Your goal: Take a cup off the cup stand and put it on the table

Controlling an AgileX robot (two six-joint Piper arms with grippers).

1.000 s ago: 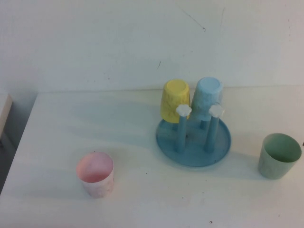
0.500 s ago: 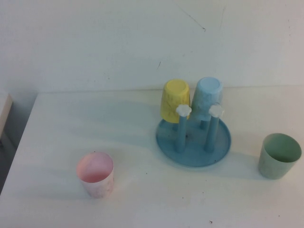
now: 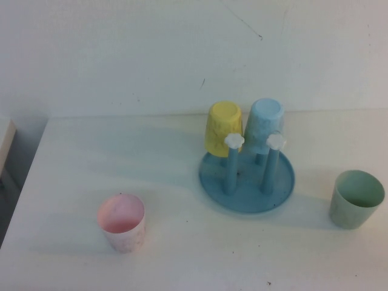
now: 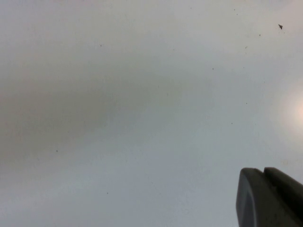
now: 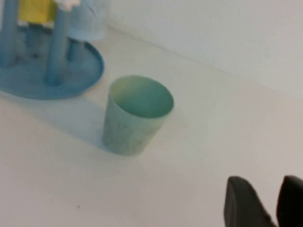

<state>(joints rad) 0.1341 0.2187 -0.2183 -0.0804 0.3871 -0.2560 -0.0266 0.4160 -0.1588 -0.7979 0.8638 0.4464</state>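
Fingers: left gripper (image 4: 271,197) shut, right gripper (image 5: 265,201) apart, wrist-only; cup (image 3: 356,199) upright beside cup stand (image 3: 247,182).

This looks like a bare test room or lab rather than a home kitchen: a plain white worktop (image 3: 91,176) pushed against a blank, faintly scuffed white wall (image 3: 121,54). Only a blue cup stand (image 3: 247,176) and a few plastic tumblers sit out, spaced apart like props, with no sink or other kitchenware around.
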